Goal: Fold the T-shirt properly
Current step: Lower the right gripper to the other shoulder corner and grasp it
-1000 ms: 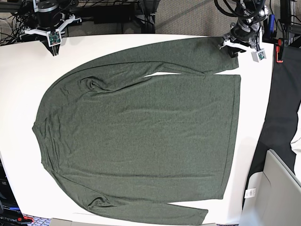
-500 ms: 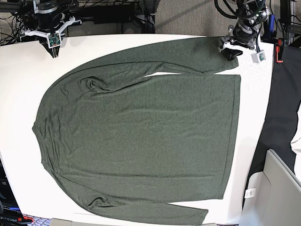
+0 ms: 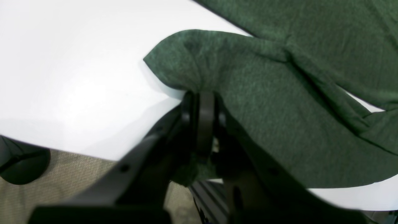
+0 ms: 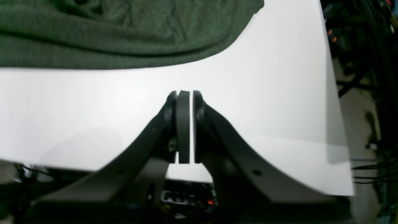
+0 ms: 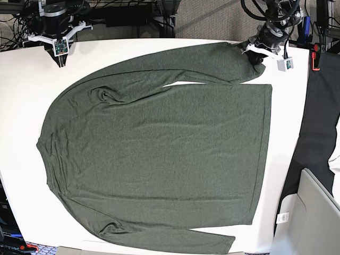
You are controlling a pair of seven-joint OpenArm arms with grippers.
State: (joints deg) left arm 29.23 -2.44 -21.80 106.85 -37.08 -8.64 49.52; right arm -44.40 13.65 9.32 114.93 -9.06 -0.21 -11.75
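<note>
While it lies spread nearly flat, the shirt is the landmark for every line below.
counter (image 5: 21,106): white and wide, it carries the whole T-shirt; bare strips of it frame the shirt on all sides in the base view, and a dark cloth (image 5: 319,122) hangs beside its edge past the shirt's hem.
T-shirt (image 5: 159,154): dark olive-green heathered knit, laid sideways in the base view, with its body filling most of the counter, one long sleeve running along the far edge and the other along the near edge; small wrinkles gather where the far sleeve meets the shoulder.
far sleeve cuff (image 3: 192,59): raised off the counter and bunched into a rounded fold at the shirt's far corner, next to the hem.
left tool (image 3: 202,102): its jaws are pressed together on the edge of that cuff, with fabric draping over and around the pads in the left wrist view; in the base view it sits at the cuff end of the far sleeve (image 5: 256,53).
right tool (image 4: 185,96): its jaws stand almost together with only a thin slit between them, gripping nothing, over bare counter near the shirt's shoulder edge (image 4: 124,34), apart from the fabric; in the base view it is at the far corner beyond the neck end (image 5: 59,49).
</note>
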